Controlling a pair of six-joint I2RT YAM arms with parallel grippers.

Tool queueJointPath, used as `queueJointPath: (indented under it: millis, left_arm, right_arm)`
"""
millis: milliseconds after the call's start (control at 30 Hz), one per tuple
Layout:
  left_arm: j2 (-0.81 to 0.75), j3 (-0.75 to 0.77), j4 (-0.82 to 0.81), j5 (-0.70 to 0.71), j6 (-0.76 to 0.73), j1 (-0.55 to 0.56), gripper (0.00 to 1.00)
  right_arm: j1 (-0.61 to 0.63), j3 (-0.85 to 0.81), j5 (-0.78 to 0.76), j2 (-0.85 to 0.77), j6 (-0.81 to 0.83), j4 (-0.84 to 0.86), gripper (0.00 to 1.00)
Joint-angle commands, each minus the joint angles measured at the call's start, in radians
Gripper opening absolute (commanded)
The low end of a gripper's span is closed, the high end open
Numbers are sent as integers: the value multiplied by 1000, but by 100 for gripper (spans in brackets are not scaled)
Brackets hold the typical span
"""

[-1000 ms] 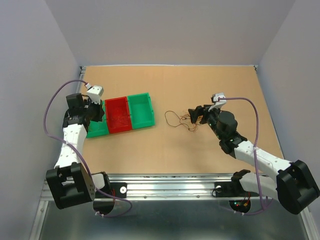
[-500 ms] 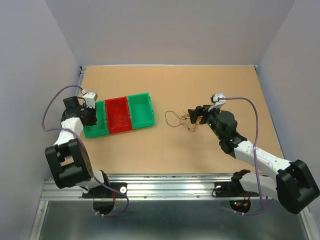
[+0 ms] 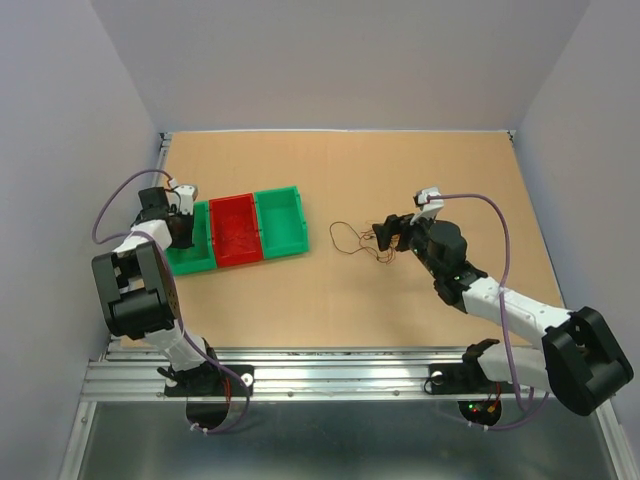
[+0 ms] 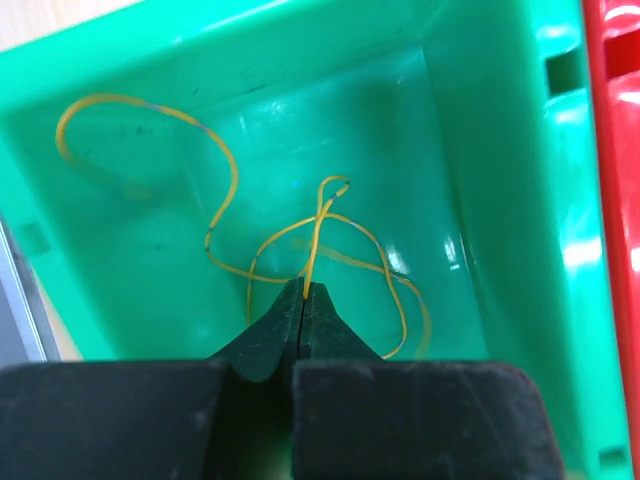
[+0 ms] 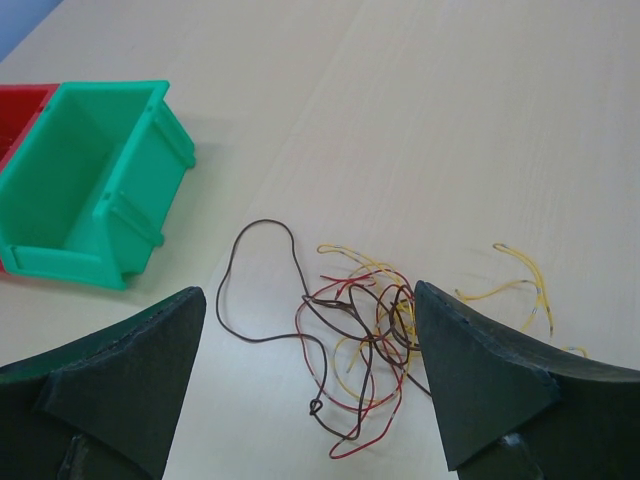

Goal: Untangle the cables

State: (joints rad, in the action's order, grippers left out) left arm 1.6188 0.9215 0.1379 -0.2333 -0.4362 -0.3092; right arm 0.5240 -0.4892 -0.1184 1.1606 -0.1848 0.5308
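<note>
The cables (image 3: 362, 240) lie as a loose tangle of brown, red and yellow wires on the table's middle; the right wrist view shows the tangle (image 5: 375, 340) with a brown loop (image 5: 235, 270) trailing left. My right gripper (image 3: 390, 234) is open, and in its wrist view (image 5: 308, 298) it hovers well above the tangle, fingers either side. My left gripper (image 3: 183, 231) is down inside the left green bin (image 3: 195, 258). In its wrist view the gripper (image 4: 303, 293) is shut on one yellow wire (image 4: 225, 165) that curls over the bin floor.
A red bin (image 3: 235, 230) and a second green bin (image 3: 282, 220) stand in a row right of the left green bin. A loose yellow wire (image 5: 520, 280) lies right of the tangle. Grey walls enclose the table; a metal rail runs along the near edge.
My left arm has folded back and lowered its gripper into the left green bin with the yellow wire. My right gripper has shifted slightly over the tangle.
</note>
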Motion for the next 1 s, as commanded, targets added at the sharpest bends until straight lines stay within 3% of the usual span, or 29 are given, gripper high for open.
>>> queueJointPath:
  millis: [0,133,433,967]
  left_arm:
    - [13,28,-61,89,24,45,7]
    - [-13,24,-70,94,24,48,16]
    - [-244,-1,-35,130,27,58,44]
    - [-250,22,19,111,33,76,50]
  right_arm:
    - [-4,-28,19,5,-8,43,90]
    - [-4,-28,19,7,-10,41,90]
    - [-4,-34,20,14,-8,38,90]
    - [-4,-26,19,5,-4,37,90]
